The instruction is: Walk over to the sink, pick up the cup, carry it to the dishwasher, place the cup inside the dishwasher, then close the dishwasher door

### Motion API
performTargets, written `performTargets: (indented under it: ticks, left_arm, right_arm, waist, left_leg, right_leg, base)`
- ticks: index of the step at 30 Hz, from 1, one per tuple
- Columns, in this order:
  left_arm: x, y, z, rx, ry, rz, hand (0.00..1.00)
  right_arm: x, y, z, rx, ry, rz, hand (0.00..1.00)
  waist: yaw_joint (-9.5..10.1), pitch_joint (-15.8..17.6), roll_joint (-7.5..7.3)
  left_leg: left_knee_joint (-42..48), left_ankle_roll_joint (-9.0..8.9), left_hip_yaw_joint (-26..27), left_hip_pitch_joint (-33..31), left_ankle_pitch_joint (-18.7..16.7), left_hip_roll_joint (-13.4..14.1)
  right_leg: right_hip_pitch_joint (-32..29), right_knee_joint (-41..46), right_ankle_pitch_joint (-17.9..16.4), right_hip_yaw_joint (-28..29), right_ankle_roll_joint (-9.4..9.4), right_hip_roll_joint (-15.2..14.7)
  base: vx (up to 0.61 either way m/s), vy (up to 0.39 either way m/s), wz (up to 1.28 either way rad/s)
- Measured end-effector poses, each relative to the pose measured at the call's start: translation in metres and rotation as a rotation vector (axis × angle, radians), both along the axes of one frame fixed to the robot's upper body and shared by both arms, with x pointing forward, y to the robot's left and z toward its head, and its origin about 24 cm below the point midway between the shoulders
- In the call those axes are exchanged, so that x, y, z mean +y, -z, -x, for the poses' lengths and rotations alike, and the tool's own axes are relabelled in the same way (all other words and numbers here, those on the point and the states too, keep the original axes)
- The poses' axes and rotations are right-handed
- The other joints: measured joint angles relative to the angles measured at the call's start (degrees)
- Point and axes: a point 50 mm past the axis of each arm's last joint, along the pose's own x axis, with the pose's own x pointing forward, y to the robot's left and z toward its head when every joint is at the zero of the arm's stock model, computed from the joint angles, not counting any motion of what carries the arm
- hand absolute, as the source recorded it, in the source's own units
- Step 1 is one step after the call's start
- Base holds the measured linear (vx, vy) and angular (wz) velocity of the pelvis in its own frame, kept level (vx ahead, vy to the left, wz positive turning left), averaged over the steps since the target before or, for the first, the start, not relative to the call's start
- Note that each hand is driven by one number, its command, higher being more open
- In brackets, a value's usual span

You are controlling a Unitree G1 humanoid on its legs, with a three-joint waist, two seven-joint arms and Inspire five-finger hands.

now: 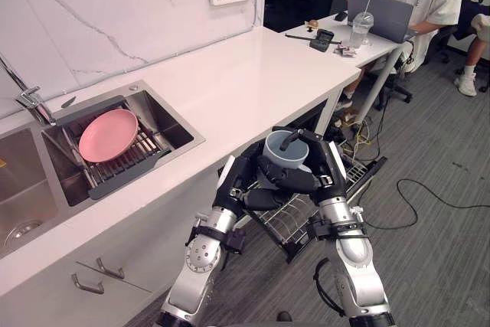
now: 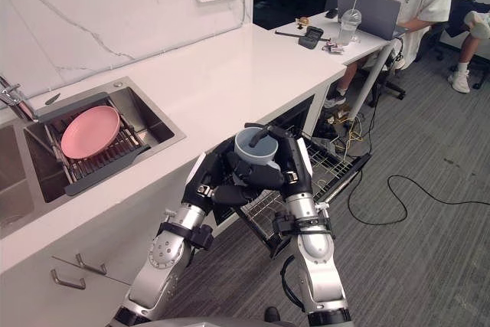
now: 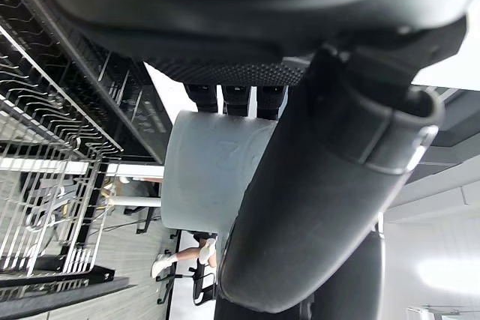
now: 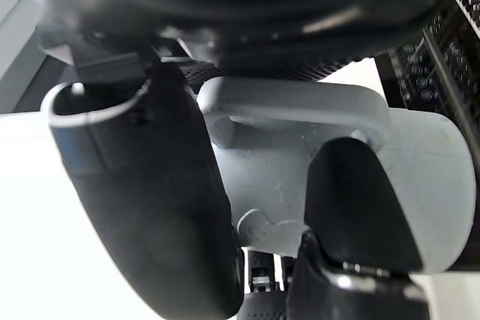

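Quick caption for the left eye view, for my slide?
Left hand and right hand hold the grey cup above the dishwasher rack.

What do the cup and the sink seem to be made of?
The cup looks like matte grey-blue ceramic, possibly plastic: thick wall, dull even surface, no shine. The sink looks like brushed stainless steel: silvery-grey with soft reflections.
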Motion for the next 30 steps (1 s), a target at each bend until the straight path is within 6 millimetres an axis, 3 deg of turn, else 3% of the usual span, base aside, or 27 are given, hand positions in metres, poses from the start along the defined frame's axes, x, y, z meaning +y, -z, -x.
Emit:
performTargets:
  ticks: [10,18,25,30]
  left_arm:
    - [0.002,0.008,0.007,0.037,0.004,0.001,0.90]
    - [0.030,0.026,0.019,0.128,-0.099,-0.002,0.90]
    - [0.031,0.030,0.023,0.150,-0.090,0.019,0.90]
    - [0.035,0.045,0.037,0.224,-0.098,0.014,0.90]
  right_arm:
    - [-0.004,0.002,0.007,-0.002,0.053,0.119,0.30]
    - [-0.062,-0.008,0.015,-0.039,0.396,0.164,0.30]
    - [-0.064,-0.009,0.016,-0.042,0.377,0.182,0.30]
    - [-0.065,-0.004,0.021,-0.016,0.374,0.171,0.30]
  waist:
    - [0.00,0.5,0.76]
    - [0.08,0.5,0.79]
    - [-0.04,0.4,0.89]
    - [0.21,0.4,0.89]
  left_leg:
    - [0.0,0.00,0.0,0.0,0.0,0.0]
    - [0.0,0.01,-0.1,0.1,0.0,0.0]
    - [0.1,0.01,-0.1,0.2,0.0,0.0]
    - [0.0,0.01,-0.1,0.1,0.0,0.0]
  right_leg:
    - [0.0,0.1,-0.1,0.0,0.01,0.0]
    - [0.1,0.1,-0.1,-0.1,0.02,-0.1]
    - [0.2,0.1,-0.1,-0.1,0.01,-0.1]
    - [0.2,-0.1,-0.1,-0.2,0.01,-0.1]
  base:
    - [0.00,0.000,0.00]
    - [0.00,0.000,0.00]
    - [0.00,0.000,0.00]
    - [0.00,0.000,0.00]
